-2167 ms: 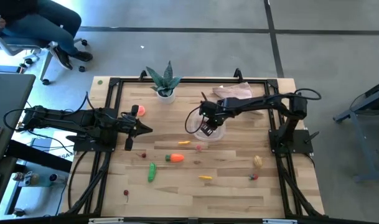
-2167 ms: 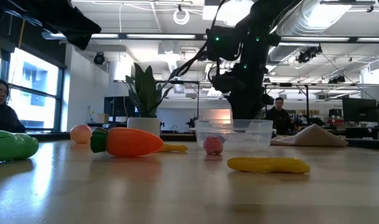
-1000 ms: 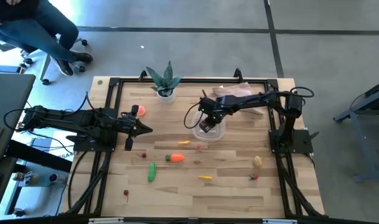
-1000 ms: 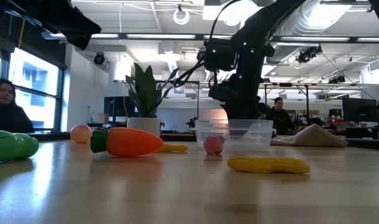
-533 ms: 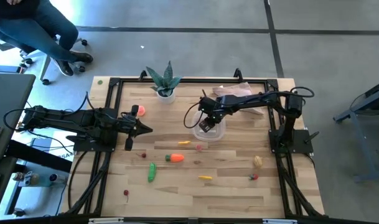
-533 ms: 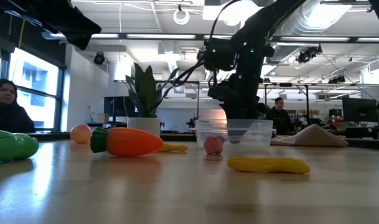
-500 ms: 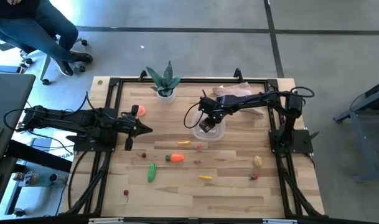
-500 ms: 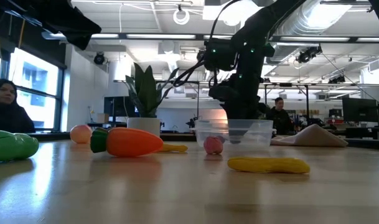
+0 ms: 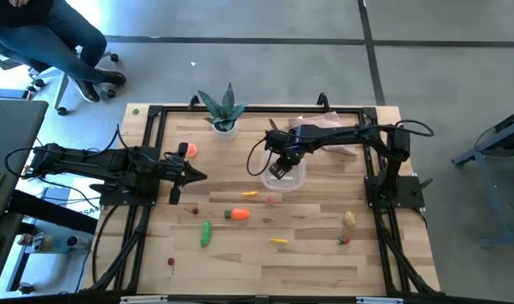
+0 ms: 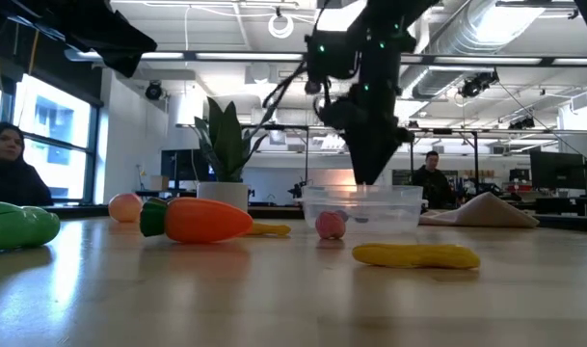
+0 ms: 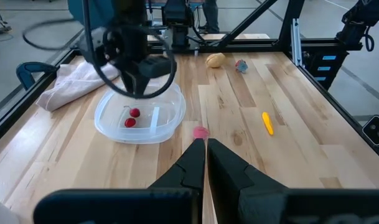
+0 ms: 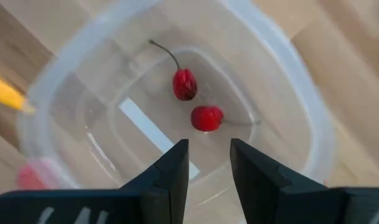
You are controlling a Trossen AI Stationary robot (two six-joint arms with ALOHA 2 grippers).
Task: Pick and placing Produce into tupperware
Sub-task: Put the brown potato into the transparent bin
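Bright room, soft shadows, some blur up close.

Ceiling lamps (image 10: 281, 25) light the table (image 9: 307, 253) evenly, and daylight washes in blue at the window (image 10: 52, 135). Seen level, the near tabletop and yellow piece (image 10: 415, 254) are soft. Looking down into the clear tub (image 12: 289, 93), its rim smears, and so does the dark arm (image 11: 130, 50).

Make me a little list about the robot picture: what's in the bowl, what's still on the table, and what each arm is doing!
Tub: clear tupperware beside the cloth
In tub: two red berries
On table: carrot, cucumber, peach, potato, yellow pieces, other small bits
Right end effector: above the tub, fingers apart, holding nothing
Left end effector: shut, empty, waiting over the table's left side
Plant: at the back edge
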